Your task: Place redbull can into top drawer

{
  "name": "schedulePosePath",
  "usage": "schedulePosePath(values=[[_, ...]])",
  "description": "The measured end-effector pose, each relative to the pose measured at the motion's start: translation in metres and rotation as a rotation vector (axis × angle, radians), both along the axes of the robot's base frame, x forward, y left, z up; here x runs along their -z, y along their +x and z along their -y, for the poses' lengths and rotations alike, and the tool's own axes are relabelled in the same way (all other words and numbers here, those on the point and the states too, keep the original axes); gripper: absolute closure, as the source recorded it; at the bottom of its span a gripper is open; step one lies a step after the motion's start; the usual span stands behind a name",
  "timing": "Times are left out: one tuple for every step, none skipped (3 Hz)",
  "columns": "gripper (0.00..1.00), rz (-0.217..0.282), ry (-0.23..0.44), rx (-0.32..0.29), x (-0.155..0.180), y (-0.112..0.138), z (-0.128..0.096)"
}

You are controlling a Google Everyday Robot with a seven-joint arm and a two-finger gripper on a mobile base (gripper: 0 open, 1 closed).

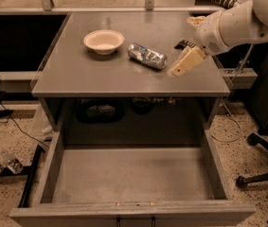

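The redbull can (147,56), slim, silver with bluish patches, lies on its side on the grey tabletop, right of a white bowl (103,41). My gripper (175,72), cream-coloured on a white arm coming in from the upper right, hangs just right of the can, close to it and apart from it. The top drawer (58,174) is pulled fully out below the tabletop, and its flat grey floor holds nothing.
A dark ribbed flat bar (184,44) lies on the table behind my gripper, partly hidden by the arm. A black office chair base (259,174) stands on the floor at the right. Cables and plastic bottles (1,162) lie on the floor at the left.
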State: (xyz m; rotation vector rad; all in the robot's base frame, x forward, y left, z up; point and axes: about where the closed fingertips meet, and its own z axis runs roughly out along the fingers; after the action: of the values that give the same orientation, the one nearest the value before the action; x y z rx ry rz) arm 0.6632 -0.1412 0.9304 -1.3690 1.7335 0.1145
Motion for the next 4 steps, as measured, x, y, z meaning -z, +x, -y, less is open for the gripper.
schedulePosePath(values=[[0.00, -0.034, 0.038, 0.028, 0.020, 0.020, -0.001], [0.00, -0.085, 0.086, 0.040, 0.035, 0.041, -0.011], [0.00, -0.124, 0.117, 0.032, 0.042, 0.055, -0.027], [0.00, -0.187, 0.179, 0.054, 0.059, 0.067, -0.034]])
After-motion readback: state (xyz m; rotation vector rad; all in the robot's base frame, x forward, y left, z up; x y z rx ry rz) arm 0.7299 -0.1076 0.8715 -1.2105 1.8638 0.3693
